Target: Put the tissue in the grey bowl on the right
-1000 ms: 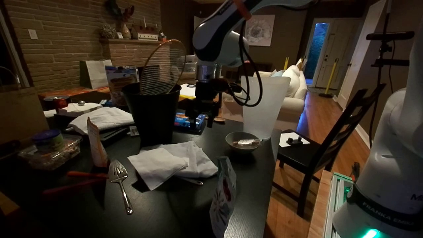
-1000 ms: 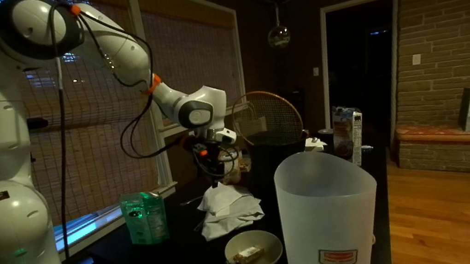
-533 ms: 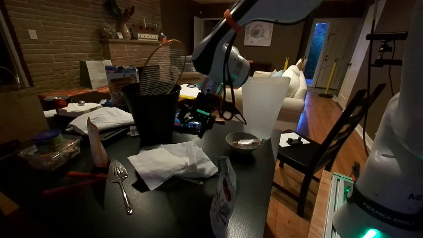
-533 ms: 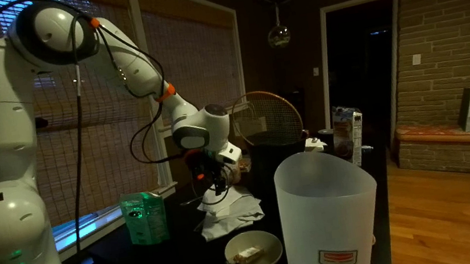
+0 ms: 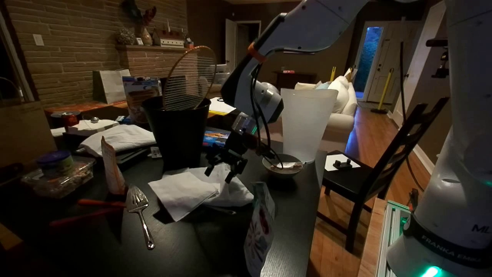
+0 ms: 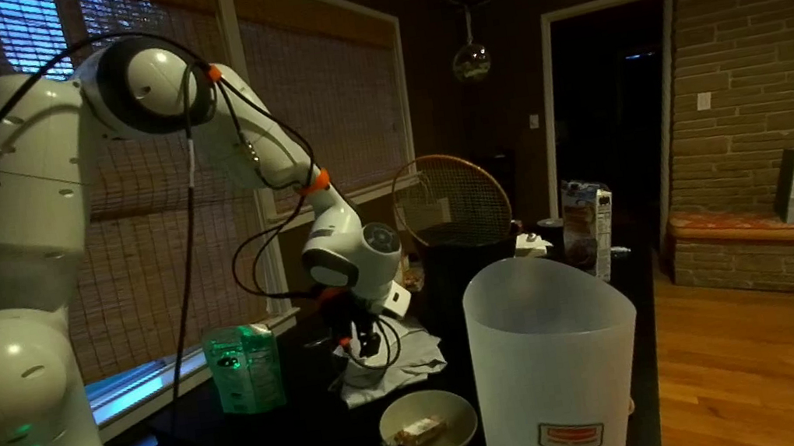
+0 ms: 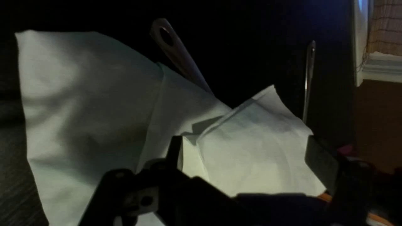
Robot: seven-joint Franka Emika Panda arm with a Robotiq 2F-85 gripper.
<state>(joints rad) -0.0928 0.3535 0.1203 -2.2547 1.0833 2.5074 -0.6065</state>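
Held low over a black table at the end of a bent white robot arm, with a dark gripper angled down toward a creased white tissue. Spread well apart at the fingers, to either side of the tissue in the wrist view; impossible to tell whether touching it. Down on the tabletop, with the tissue partly over a larger grey-white cloth and a metal handle jutting from under the cloth's edge. Across the cloth from the tissue, with a wrapped snack bar in a grey bowl and a tall white container just beside the bowl. Near the tissue, in an exterior view, with a metal cake server lying flat. Near the cloth, with a pouch standing upright, tinted green in an exterior view. Elsewhere on the table, in both exterior views, with a racket sticking up out of a black bucket. Beyond the table, in dim light, with a brick wall, a pale sofa and, on a wooden floor, a black chair.
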